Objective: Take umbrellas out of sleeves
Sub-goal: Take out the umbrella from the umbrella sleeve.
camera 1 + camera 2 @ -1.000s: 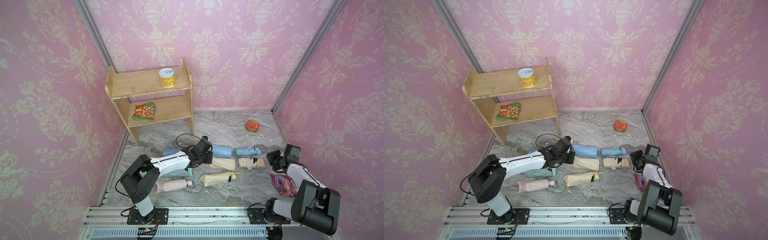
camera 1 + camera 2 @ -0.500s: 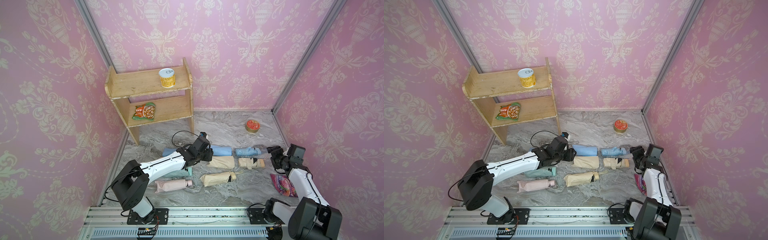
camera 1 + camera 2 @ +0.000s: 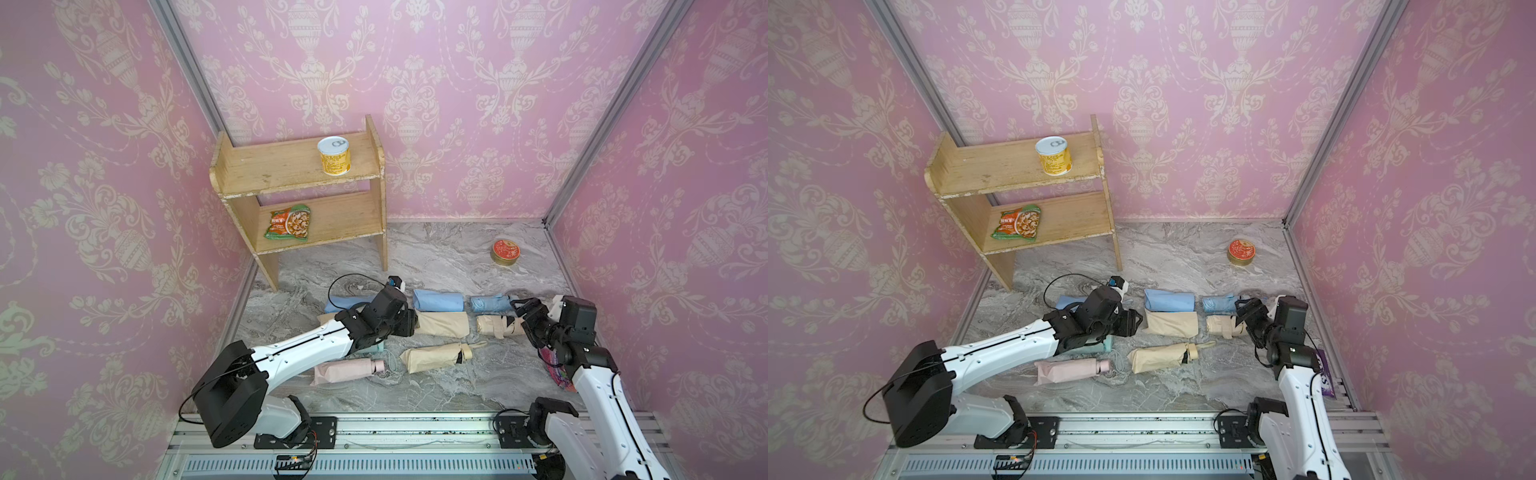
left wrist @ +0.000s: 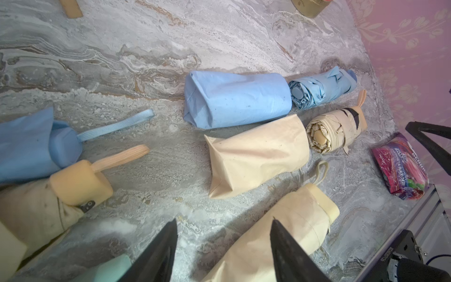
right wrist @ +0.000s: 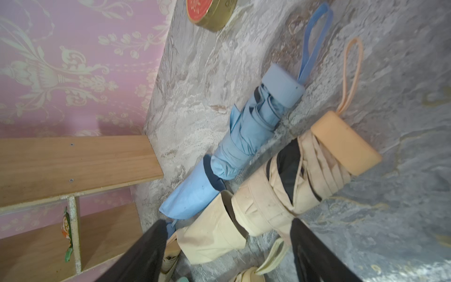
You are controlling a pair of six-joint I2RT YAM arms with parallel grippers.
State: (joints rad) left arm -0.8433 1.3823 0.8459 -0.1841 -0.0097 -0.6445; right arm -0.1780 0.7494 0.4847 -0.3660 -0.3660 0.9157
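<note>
Umbrellas lie in rows on the marble counter (image 3: 436,257), lower middle of the frame in both top views. Right of centre, a bare blue umbrella (image 3: 490,303) and a bare beige umbrella (image 3: 496,325) each sit just right of a matching cover, the blue sleeve (image 3: 438,300) and the beige sleeve (image 3: 442,324). Lower down, a pink sleeve (image 3: 340,372) and a long beige sleeve (image 3: 428,358) each hold an umbrella, handle poking out at the right end. The left end effector (image 3: 409,322) hovers at the beige sleeve's left end. The right end effector (image 3: 524,305) is beside the bare umbrellas' handles. At upper left, a wooden shelf (image 3: 257,170) carries a yellow can (image 3: 333,156) on top and a snack packet (image 3: 288,222) below. A red tin (image 3: 505,252) stands alone at right.

In the left wrist view, the left end effector's fingers (image 4: 158,254) stand wide apart with nothing between them. The blue and beige sleeves each meet their bare umbrella end to end. A second blue sleeve (image 4: 24,146) and a stained beige sleeve (image 4: 29,210) hold umbrellas, handles and straps sticking out. A candy bag (image 4: 400,168) lies near the wall.

In the right wrist view, the right end effector's fingers (image 5: 146,251) are spread, pinching nothing. Each bare umbrella's tip lies at its sleeve's open mouth; whether the tips are inside I cannot tell.
</note>
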